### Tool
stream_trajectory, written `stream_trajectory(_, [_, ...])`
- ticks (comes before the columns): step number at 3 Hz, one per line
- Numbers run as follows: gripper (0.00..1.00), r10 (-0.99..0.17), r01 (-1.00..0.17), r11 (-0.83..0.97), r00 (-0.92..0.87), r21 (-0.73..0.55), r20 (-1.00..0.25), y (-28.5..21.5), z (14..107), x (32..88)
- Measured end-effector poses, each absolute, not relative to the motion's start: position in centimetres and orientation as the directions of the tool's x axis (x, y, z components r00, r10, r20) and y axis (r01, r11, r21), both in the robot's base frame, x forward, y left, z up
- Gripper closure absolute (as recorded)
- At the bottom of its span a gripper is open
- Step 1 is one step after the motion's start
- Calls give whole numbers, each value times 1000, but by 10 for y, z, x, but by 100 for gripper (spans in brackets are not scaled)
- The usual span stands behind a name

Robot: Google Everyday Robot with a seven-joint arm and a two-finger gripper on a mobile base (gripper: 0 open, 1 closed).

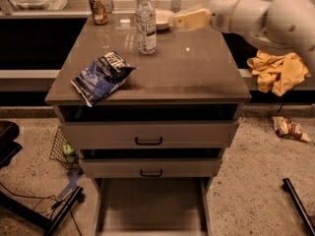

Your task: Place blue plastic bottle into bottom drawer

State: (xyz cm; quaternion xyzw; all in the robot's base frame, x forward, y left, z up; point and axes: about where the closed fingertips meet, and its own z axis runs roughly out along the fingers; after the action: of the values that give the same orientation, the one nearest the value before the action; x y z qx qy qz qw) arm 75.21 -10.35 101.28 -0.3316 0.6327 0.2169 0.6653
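The blue plastic bottle (146, 23) stands upright at the back middle of the cabinet top (197, 68); it is clear, with a white cap and a white-and-blue label. My gripper (176, 21) reaches in from the right at bottle height, just right of the bottle and not touching it, on the end of the white arm (266, 18). The bottom drawer (152, 205) is pulled open at the foot of the cabinet and shows a plain grey floor.
A blue foil snack bag (102, 75) lies at the front left of the top. A small brown can (98, 8) stands at the back left. A white dish (161, 18) sits behind the bottle. The two upper drawers (148, 134) are slightly open. A yellow cloth (278, 70) lies to the right.
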Motion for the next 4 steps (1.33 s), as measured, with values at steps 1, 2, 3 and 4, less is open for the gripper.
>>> stream_trajectory(1, [0,-78,-738,663,96,-124,-992,-65,997,789])
stream_trajectory(2, [0,-45,-762,644,61,-76,-997,-35,975,815])
stream_trajectory(3, [0,-45,-775,630,12,-38,-999,-15,952,828])
stream_trajectory(4, [18,-21,-792,610,-25,7,-999,10,927,832])
